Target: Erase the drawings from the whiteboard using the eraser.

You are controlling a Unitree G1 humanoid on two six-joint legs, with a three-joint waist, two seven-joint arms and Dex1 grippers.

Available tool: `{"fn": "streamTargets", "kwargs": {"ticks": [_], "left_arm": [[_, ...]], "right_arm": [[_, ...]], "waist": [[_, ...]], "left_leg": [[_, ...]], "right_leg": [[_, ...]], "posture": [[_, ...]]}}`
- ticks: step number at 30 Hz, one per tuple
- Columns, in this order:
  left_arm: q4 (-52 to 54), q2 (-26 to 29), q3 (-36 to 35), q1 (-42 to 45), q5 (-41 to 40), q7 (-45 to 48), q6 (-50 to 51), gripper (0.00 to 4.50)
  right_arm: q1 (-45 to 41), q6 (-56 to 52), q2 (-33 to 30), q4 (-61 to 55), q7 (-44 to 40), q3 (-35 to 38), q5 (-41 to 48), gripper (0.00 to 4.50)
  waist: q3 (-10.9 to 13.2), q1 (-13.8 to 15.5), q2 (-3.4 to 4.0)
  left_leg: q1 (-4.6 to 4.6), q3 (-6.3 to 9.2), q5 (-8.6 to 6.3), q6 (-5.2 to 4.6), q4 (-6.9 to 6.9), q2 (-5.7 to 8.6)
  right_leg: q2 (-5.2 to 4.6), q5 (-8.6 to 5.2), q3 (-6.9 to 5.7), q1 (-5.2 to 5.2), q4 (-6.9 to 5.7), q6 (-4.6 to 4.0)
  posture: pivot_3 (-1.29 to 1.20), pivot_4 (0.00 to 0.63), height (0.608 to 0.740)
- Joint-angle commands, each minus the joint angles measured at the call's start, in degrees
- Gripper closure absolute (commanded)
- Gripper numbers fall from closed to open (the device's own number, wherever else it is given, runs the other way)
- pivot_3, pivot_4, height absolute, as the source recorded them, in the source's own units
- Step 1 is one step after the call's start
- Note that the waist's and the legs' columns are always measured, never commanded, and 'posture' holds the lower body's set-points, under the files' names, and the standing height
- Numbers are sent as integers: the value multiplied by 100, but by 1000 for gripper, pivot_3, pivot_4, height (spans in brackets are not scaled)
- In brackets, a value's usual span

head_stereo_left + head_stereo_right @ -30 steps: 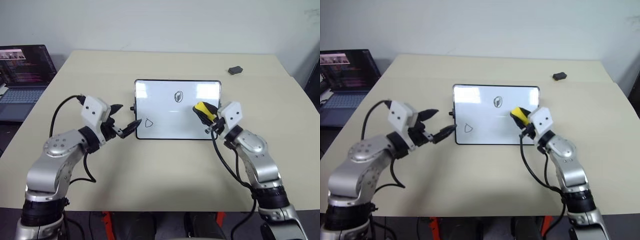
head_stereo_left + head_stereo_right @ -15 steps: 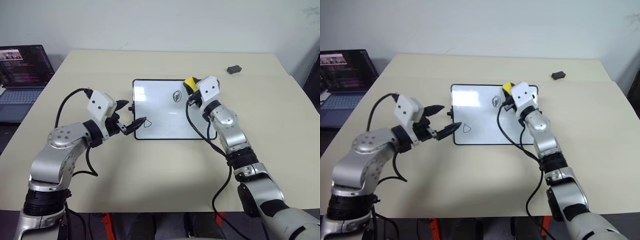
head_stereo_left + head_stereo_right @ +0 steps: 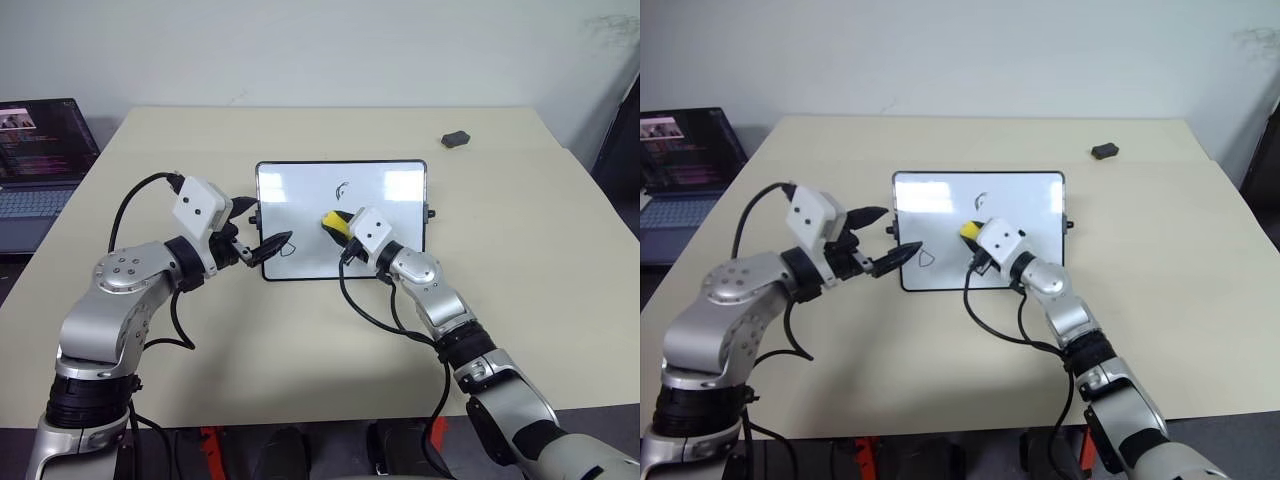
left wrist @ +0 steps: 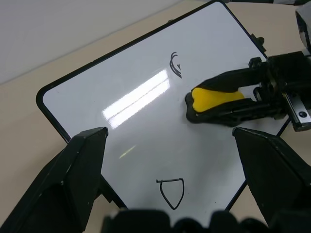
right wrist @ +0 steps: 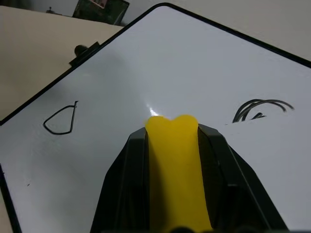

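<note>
Eraser (image 5: 172, 160) judged light, soft; pinched mid-body by right gripper (image 3: 345, 232), triangle (image 5: 60, 120) at 9 o'clock; left gripper (image 4: 170, 160) spread wide

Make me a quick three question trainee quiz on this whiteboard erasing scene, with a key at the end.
1. True or false: the right gripper is shut on the eraser.
2. Which drawing on the whiteboard is whole: A the triangle, B the oval remnant?
3. The left gripper, fingers apart, sits at the board's ____ edge (robot's own side).

Key: 1 true. 2 A. 3 left.
</note>
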State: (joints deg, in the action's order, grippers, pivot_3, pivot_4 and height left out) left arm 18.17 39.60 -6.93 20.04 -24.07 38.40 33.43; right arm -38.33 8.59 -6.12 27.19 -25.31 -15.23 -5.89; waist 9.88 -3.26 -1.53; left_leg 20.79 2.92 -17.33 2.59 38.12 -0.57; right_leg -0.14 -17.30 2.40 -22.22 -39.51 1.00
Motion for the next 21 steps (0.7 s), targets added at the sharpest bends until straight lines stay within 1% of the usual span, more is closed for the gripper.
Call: {"fn": "streamTargets", "kwargs": {"ticks": [1,3,6,9,14,21], "left_arm": [[-24,99,-157,3,43,36,-104,0],[-45,118,-175,-26,47,45,-119,0],[-42,143,-197,-57,37,44,-122,0],[21,145,-199,-96,18,27,-95,0],[92,120,-166,-146,1,4,-69,0],[138,136,-169,-169,-16,10,-44,0]], "right_arm": [[-125,284,21,-225,132,410,303,3494],[-205,495,45,-357,169,593,483,3500],[-434,600,19,-457,482,970,616,3501],[-675,511,-94,-226,766,1141,490,3503],[-875,405,-127,377,1144,1064,144,3503],[-659,-5,178,324,971,665,-44,3503]], "waist": [[2,6,1],[6,7,1],[8,12,3],[8,18,3],[8,16,3],[6,-12,2]], "left_leg": [[0,1,0,0,0,1],[6,2,0,1,0,1],[14,1,0,1,-3,0],[20,1,0,1,-10,-1],[24,0,-1,1,-19,-2],[22,-6,-1,0,-17,-4]], "right_leg": [[0,0,-1,0,-2,0],[0,0,-1,-6,-1,0],[0,0,-1,-10,10,0],[0,0,-2,-11,30,-1],[0,0,-3,-11,49,-1],[0,0,1,-14,38,-1]], "posture": [[0,150,740],[0,150,740],[0,150,740],[0,150,740],[0,150,740],[0,150,740]]}}
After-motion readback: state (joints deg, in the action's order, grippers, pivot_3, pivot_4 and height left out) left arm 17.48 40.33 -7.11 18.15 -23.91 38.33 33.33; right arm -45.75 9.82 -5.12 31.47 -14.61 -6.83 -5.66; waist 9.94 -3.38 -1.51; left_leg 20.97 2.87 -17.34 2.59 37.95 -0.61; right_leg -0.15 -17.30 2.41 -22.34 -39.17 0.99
